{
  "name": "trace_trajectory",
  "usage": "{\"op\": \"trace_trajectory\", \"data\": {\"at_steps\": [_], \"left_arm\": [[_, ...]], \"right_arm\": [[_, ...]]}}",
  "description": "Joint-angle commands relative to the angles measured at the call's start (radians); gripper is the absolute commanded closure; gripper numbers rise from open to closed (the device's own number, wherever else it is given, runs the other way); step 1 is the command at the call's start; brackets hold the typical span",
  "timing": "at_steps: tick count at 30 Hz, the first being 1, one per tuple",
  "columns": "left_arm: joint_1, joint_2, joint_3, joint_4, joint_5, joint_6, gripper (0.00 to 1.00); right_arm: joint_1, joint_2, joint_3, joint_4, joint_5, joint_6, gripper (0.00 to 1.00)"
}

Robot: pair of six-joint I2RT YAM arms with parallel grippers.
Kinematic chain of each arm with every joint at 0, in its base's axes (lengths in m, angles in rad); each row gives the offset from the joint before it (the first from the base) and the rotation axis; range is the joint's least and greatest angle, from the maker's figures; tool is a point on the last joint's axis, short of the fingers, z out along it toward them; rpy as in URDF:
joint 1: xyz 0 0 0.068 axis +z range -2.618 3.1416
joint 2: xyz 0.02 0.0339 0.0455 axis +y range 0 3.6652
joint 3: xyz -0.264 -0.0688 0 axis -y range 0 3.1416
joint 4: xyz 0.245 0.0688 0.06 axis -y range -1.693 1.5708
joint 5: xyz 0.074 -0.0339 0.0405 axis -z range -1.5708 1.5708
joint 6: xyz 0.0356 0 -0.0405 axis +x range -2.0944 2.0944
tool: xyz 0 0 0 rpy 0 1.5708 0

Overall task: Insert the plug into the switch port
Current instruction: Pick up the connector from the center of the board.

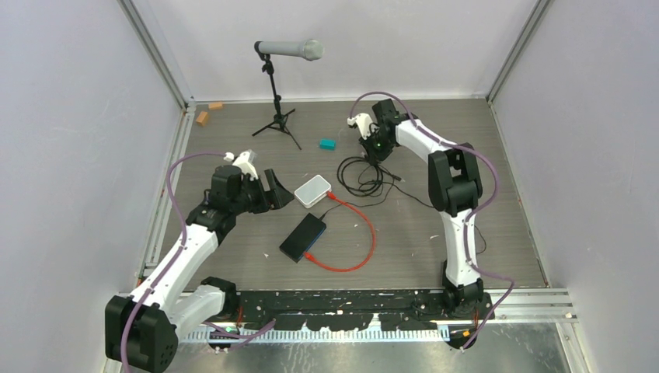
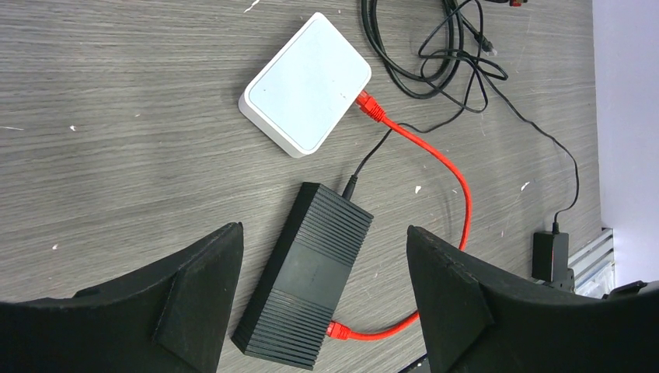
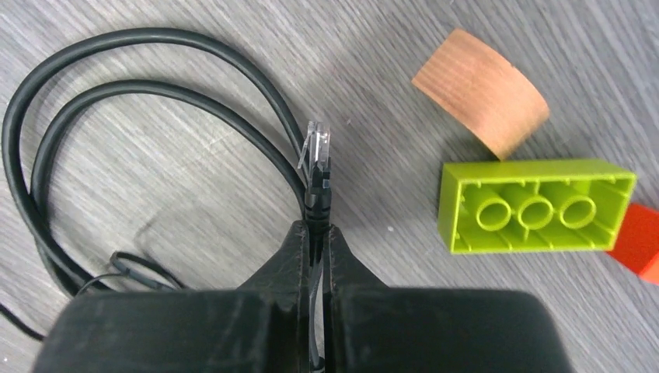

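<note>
Grey wood-grain surface [image 1: 435, 233] is carrying the black switch [image 1: 303, 237] mid-scene from above, the left fingers [image 2: 202, 287] are hanging spread over it, and the right fingers [image 3: 291, 256] are clenching the black-cabled plug [image 3: 317, 148], well apart toward the far right, so carrying and inserting are remaining.

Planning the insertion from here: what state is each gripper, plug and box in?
left gripper: open, empty.
right gripper: shut on plug.
plug: ends black cable, clear tip free, in no port.
switch: flat on table, red cable plugged into one edge.
white box: flat, red cable's other end plugged in.
</note>
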Motion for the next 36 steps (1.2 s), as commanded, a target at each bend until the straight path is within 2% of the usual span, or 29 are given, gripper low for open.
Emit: {"op": "trace_trajectory", "data": {"at_steps": [1,8,19,29,33,36], "left_arm": [[0.000,-0.032,0.027,0.001,-0.002,0.022,0.22],[0.000,-0.041,0.045,-0.015,0.000,0.020,0.22],[0.000,-0.112,0.070,-0.036,-0.024,0.012,0.21],[-0.001,-0.235,0.080,-0.009,-0.005,-0.031,0.16],[0.000,-0.246,0.062,-0.025,-0.003,-0.051,0.16],[0.000,-0.247,0.043,-0.023,-0.005,-0.070,0.16]], "right_arm": [[0.018,-0.226,-0.055,0.171,0.057,0.034,1.00],[0.085,-0.473,-0.145,0.287,0.171,0.004,1.00],[0.158,-0.739,-0.235,0.412,0.372,0.045,0.99],[0.242,-0.964,-0.150,0.274,0.311,0.078,1.00],[0.344,-1.044,-0.129,0.169,0.314,0.064,1.00],[0.469,-1.099,-0.132,0.080,0.390,0.047,1.00]]}}
